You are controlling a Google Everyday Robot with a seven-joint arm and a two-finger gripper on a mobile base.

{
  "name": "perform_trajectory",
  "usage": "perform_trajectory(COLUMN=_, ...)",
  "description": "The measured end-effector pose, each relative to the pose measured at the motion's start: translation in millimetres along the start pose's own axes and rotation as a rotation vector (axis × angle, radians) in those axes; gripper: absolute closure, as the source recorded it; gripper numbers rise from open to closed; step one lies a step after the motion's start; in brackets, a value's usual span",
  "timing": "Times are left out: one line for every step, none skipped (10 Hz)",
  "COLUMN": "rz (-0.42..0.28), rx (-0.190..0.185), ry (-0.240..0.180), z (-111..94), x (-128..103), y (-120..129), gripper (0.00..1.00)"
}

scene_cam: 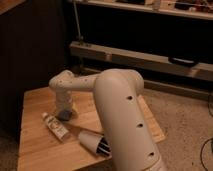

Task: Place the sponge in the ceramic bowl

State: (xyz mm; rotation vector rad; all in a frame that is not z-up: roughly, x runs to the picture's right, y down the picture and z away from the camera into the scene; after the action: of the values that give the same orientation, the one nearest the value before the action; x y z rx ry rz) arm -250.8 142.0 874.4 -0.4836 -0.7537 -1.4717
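Camera view, single moment. Arm [122,115] fills the foreground and reaches left across the wooden counter [35,147]. Its wrist is turned straight down, so the tool [65,108] hangs over the sponge [65,116]. Tool fingers stand apart, set wide and low at the sponge; whether they touch it cannot be told.

Sponge lies flat on the counter, just beside the upper end of the white bottle [55,125], which lies on its side. The vertical approach probably lets the fingers straddle the pad without nudging that bottle. White cup [92,141] with dark stripes lies tipped over nearer the front edge, partly behind the arm.

Ceramic bowl does not show; the bulk of the arm may hide it. Sponge is thus on the counter, not in a bowl. The spread fingers fit a grasp about to close as well as one just let go.
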Motion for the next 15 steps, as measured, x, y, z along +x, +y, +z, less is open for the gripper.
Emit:
perform_trajectory(rz=-0.001, rx=-0.002, ry=-0.002, z=1.2, x=0.9, y=-0.7, gripper=0.2)
perform_trajectory(rz=-0.004, rx=-0.006, ry=-0.008, z=3.9, x=0.3, y=-2.4, gripper=0.23)
perform_trajectory(rz=-0.007, rx=-0.007, ry=-0.014, z=6.5, x=-1.0, y=-4.5, gripper=0.33)
perform_trajectory(rz=-0.006, rx=-0.011, ry=-0.018, z=8.7, x=-2.4, y=-2.6, gripper=0.43)
perform_trajectory(rz=0.0, rx=-0.014, ry=-0.019, z=8.8, x=-4.0, y=-0.9, gripper=0.54)
perform_trajectory(rz=0.009, rx=-0.015, ry=-0.019, z=8.7, x=-5.6, y=0.0, gripper=0.64)
perform_trajectory(rz=0.017, rx=-0.016, ry=-0.015, z=7.7, x=-6.3, y=1.7, gripper=0.73)
perform_trajectory(rz=0.025, rx=-0.017, ry=-0.007, z=4.6, x=-5.9, y=3.1, gripper=0.81)
perform_trajectory(rz=0.03, rx=-0.018, ry=0.007, z=-3.8, x=-3.1, y=4.1, gripper=0.93)
perform_trajectory(rz=0.033, rx=-0.02, ry=0.024, z=-16.3, x=2.4, y=6.0, gripper=0.99)
perform_trajectory(rz=0.029, rx=-0.028, ry=0.033, z=-26.6, x=6.5, y=9.1, gripper=1.0)
perform_trajectory(rz=0.026, rx=-0.042, ry=0.046, z=-42.4, x=13.9, y=16.0, gripper=1.0)
perform_trajectory(rz=0.028, rx=-0.055, ry=0.055, z=-56.1, x=22.7, y=29.0, gripper=1.0)
perform_trajectory(rz=0.045, rx=-0.062, ry=0.057, z=-66.2, x=26.7, y=49.6, gripper=1.0)
perform_trajectory(rz=0.062, rx=-0.065, ry=0.055, z=-73.7, x=25.7, y=69.2, gripper=1.0)
